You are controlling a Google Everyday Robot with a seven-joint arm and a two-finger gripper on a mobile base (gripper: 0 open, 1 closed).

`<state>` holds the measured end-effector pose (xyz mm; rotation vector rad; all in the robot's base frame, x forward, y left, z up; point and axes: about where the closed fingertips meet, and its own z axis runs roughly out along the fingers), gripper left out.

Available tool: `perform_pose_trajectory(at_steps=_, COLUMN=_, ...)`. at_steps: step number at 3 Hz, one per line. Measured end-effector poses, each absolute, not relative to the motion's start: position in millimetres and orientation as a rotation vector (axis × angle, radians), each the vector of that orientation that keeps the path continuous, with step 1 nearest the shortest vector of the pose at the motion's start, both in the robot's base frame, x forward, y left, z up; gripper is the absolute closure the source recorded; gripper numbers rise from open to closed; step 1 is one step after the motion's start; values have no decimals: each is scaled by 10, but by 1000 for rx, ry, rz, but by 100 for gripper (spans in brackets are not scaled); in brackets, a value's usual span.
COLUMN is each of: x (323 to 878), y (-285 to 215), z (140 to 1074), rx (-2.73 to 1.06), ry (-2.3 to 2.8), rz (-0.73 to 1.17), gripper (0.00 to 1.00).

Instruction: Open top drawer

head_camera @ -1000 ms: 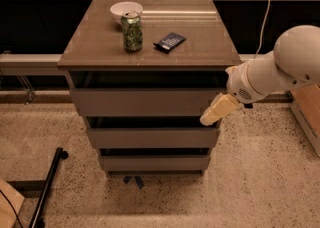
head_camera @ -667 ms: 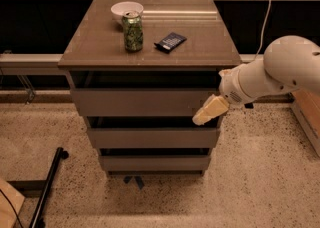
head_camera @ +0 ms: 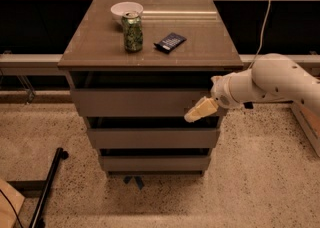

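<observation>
Top drawer [head_camera: 135, 103] sits right under the tabletop [head_camera: 210, 52]. It's the uppermost of three grey-brown fronts and the widest and tallest of them. You see a flat panel with no handle and a dark gap between its upper edge and the tabletop. From this angle you can't tell how far out it sits.

Camera view, the only one you've got:
- The claw [head_camera: 200, 110] is at the right end of the top drawer's front, low on the panel near its bottom right corner. The cream tip points down and left and overlaps the panel. Whether it's touching isn't clear. It's released, not clenched.
- The white arm [head_camera: 280, 79] comes in from the right edge at about drawer height.
- The middle drawer [head_camera: 150, 138] and bottom drawer [head_camera: 152, 163] are below, each narrower and shorter, with dark gaps between them.
- On the tabletop, a white bowl [head_camera: 126, 9] is at the back left and a green can [head_camera: 133, 32] stands upright just in front of it. A dark flat packet [head_camera: 170, 41] lies just to the right of the can, not touching it.
- A black pole [head_camera: 47, 192] lies on the speckled floor at lower left.
</observation>
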<state>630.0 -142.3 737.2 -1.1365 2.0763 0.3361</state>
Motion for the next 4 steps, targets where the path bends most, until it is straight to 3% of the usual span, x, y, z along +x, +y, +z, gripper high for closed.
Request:
perform_pose_trajectory(at_steps=2, x=6869, y=-1383, z=7103, rx=-1086, ry=2008, rz=427, gripper=0)
perform_pose_trajectory(at_steps=4, x=7053, y=-1342, z=7140, rx=-1054, ry=1976, rz=407, gripper=0)
